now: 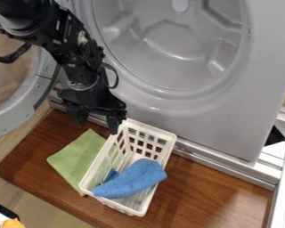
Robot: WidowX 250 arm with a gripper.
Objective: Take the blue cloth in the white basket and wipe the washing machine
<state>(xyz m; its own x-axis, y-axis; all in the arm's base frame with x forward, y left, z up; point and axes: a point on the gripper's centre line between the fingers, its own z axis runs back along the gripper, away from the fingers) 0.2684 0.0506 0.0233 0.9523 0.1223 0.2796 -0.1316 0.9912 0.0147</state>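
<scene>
The black gripper (97,126) hangs at the upper left, open with a gap between its fingers, beside the far left corner of the white basket (96,171). The blue cloth (132,179) lies bunched in the near half of the basket, apart from the gripper, and reaches across to both long rims. Behind the basket stands the washing machine (225,127), a grey-white front around a large round opening.
A green cloth (76,156) lies flat on the brown wooden board (213,189), left of the basket and partly behind its wall. The round glass door (11,89) stands swung out at the left. White metal rails (282,178) edge the right side.
</scene>
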